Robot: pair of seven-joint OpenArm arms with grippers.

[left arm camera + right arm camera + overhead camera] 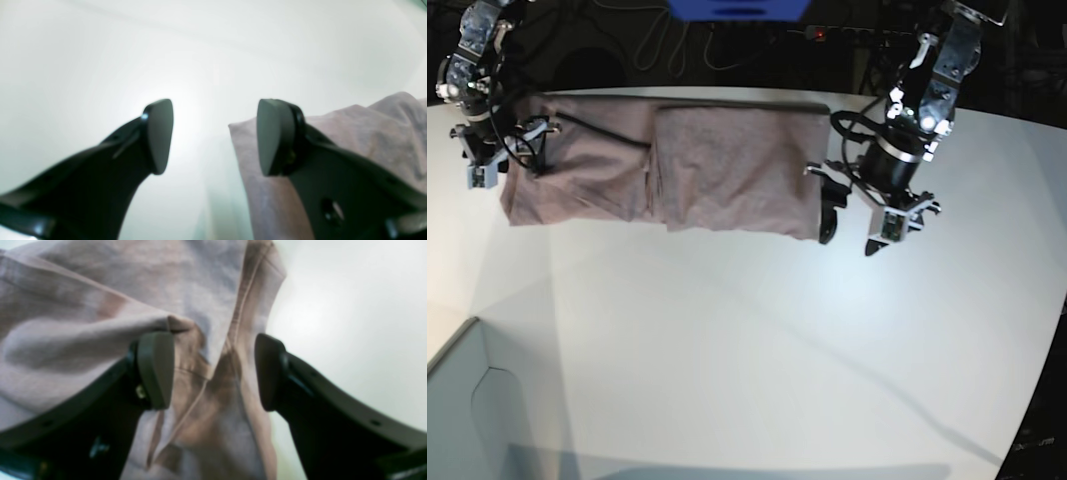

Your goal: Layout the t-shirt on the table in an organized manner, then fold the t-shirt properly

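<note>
The mauve t-shirt [677, 165] lies spread in a long band across the far side of the white table [747, 350], one part folded over its middle. My left gripper [850, 238] hovers open at the shirt's right edge. In the left wrist view the left gripper [215, 136] has bare table between its fingers, and the t-shirt [367, 133] lies under the right finger. My right gripper [505, 165] is at the shirt's left end. In the right wrist view the right gripper [213, 370] stands open over a seamed fold of the t-shirt [100, 290], with cloth between its fingers, not pinched.
A pale box-like corner piece [467, 400] sits at the near left. Dark cables and equipment [677, 40] run behind the table's far edge. The table's curved edge [1037, 390] falls away at the right.
</note>
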